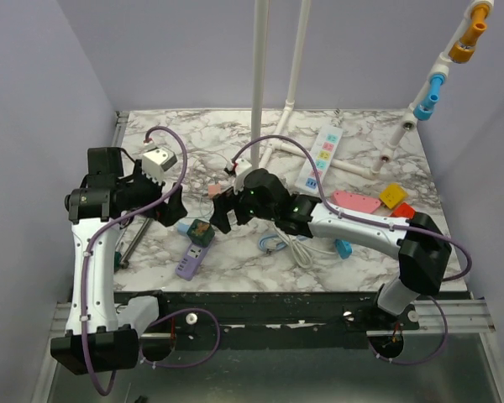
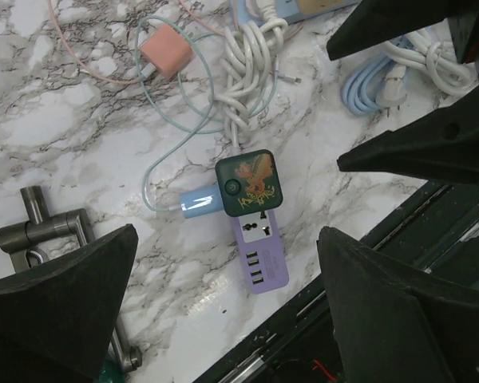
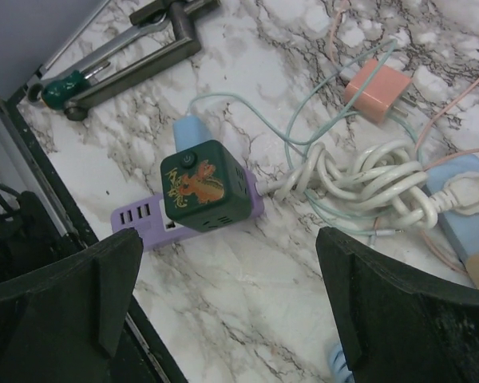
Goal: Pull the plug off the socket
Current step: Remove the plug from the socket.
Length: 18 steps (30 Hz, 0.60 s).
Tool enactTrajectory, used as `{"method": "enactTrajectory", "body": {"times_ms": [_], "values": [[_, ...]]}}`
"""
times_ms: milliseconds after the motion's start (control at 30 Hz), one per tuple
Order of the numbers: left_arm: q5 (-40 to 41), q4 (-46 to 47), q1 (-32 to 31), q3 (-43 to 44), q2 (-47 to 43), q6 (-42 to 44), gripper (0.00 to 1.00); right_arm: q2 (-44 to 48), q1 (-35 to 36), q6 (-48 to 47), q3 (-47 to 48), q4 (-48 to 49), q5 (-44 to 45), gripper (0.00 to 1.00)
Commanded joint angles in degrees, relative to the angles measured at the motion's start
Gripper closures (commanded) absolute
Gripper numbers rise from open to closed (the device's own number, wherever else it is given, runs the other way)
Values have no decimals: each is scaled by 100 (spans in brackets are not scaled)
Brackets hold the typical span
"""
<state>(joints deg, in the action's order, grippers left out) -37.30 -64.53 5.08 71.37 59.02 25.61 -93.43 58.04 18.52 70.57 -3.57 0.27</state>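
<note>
A dark green cube plug [image 1: 202, 231] [image 2: 245, 183] [image 3: 203, 185] sits plugged into the purple socket strip [image 1: 189, 260] [image 2: 260, 254] [image 3: 137, 220] near the table's front edge. A light-blue plug [image 2: 199, 203] [image 3: 186, 130] lies against the cube's side. My left gripper [image 1: 173, 210] [image 2: 223, 319] hovers open above and left of the strip, holding nothing. My right gripper [image 1: 224, 215] [image 3: 231, 311] hangs open just right of the cube, also empty. The strip's white cord [image 2: 243, 64] [image 3: 359, 175] lies coiled behind it.
A pink charger [image 2: 166, 51] [image 3: 377, 90] with thin cables lies behind the cube. A metal tool [image 1: 131, 242] [image 3: 136, 56] lies to the left. A white power strip [image 1: 319, 155], white pipe frame [image 1: 260, 84] and coloured flat pieces [image 1: 357, 201] stand at the back right.
</note>
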Motion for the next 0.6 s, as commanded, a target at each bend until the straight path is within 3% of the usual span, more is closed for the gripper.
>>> {"method": "enactTrajectory", "body": {"times_ms": [0,267,567], "values": [[-445,15,318,416,92,-223,2,-426,281,-556,202,-264,-64,0],[-399,-110,632,1123,554,-320,2,-1157,648,-951,505,-95,413,0],[-603,-163,825,1195,1000,-83,2,-1707,673,-1326,826,55,448,0]]}}
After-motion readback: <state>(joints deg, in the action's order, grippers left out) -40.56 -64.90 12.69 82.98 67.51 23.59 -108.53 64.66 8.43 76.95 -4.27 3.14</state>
